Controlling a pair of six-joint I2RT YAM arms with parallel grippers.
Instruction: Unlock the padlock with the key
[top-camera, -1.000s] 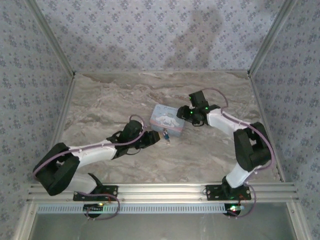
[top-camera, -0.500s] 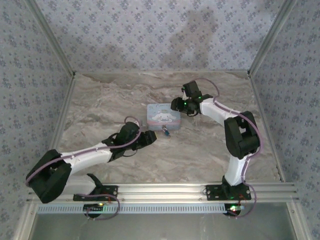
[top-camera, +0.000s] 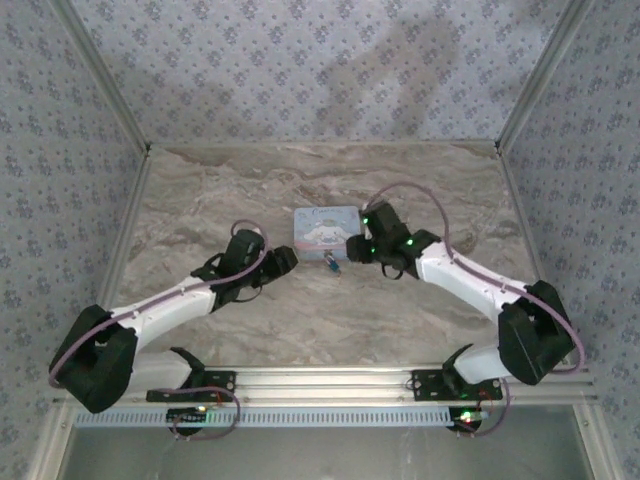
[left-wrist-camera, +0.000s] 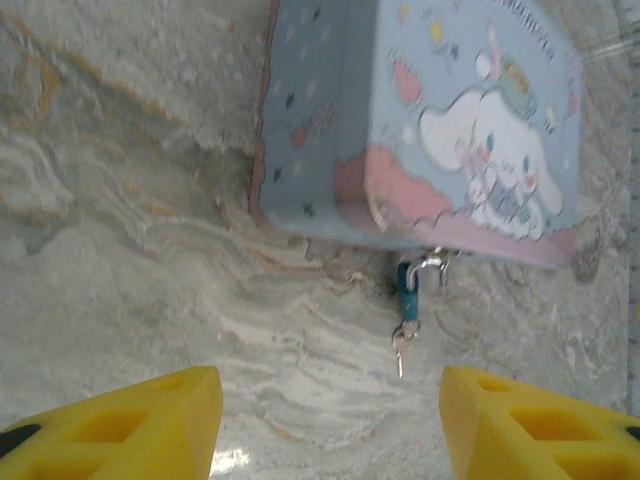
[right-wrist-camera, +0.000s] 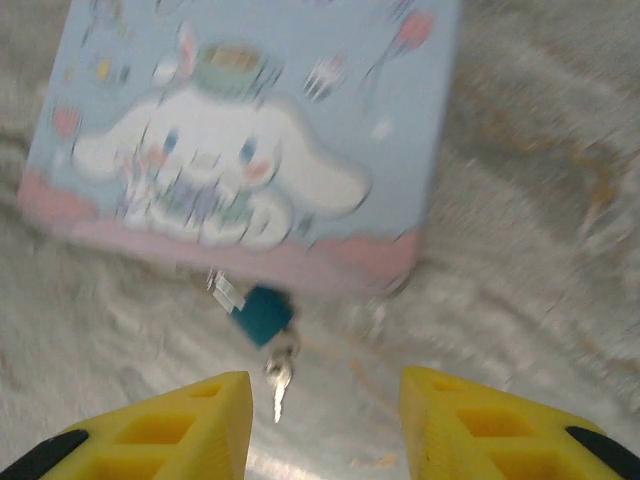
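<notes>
Left tool (left-wrist-camera: 330, 425) and right tool (right-wrist-camera: 325, 420) stand open and empty; the padlock (right-wrist-camera: 262, 315) at 6 o'clock of the tin (top-camera: 325, 222) seems open, the key (right-wrist-camera: 280, 385) dangling from it.

Key (right-wrist-camera: 279, 380) and tin (right-wrist-camera: 250, 130) motion-blurred

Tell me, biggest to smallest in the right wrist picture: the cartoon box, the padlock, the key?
1. box, by far the largest.
2. padlock, a small bluish block at its edge.
3. key, a thin sliver below the padlock.
</notes>
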